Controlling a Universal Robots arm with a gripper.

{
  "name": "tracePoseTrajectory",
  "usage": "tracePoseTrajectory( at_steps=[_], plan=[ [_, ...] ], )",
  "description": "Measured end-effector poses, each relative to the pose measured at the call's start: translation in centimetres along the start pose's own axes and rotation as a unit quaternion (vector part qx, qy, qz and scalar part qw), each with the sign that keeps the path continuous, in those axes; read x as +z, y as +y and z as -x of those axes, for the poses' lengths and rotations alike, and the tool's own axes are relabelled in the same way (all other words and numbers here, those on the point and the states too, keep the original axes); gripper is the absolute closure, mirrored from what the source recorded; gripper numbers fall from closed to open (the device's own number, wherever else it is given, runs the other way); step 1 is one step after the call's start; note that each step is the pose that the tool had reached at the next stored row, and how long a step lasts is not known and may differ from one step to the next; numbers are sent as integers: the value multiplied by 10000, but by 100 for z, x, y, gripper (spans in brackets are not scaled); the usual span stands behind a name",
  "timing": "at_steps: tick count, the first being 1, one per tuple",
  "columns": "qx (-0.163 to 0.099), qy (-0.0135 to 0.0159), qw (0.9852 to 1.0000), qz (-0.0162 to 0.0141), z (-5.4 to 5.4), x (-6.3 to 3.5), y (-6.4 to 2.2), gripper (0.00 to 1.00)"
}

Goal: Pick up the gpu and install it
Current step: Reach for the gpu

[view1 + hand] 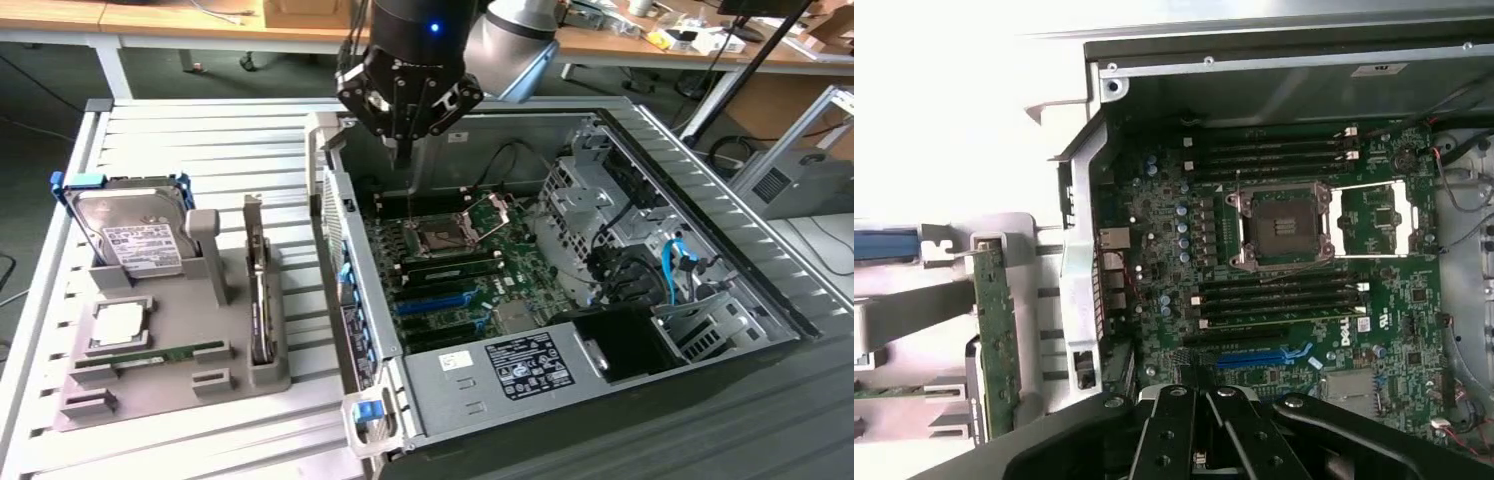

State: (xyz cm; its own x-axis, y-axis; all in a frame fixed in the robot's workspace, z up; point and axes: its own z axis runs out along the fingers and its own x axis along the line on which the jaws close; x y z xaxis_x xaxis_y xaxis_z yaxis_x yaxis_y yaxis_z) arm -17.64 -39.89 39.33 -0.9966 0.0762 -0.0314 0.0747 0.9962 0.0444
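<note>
Tool clenched, seemingly empty, above the motherboard in the open case; gpu stands along the holder edge nearest it.

The arm leans over the open computer case, wrist pointing straight down; the gripper hangs above one end of the case, fingers closed together, empty.

This looks like a robotics lab or test workshop. A robot arm hangs its gripper over an opened computer case lying on a slatted metal bench. Toward the bench's edge on the exterior view's left, a grey holder racks a hard drive. Wooden desks behind carry cables and loose clutter.
</note>
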Motion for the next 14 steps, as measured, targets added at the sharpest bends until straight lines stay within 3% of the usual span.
tracePoseTrajectory(
  at_steps=[14],
  plan=[
    [0, -14, 10000, 1, -319, -11, -24, 89]
  ],
)
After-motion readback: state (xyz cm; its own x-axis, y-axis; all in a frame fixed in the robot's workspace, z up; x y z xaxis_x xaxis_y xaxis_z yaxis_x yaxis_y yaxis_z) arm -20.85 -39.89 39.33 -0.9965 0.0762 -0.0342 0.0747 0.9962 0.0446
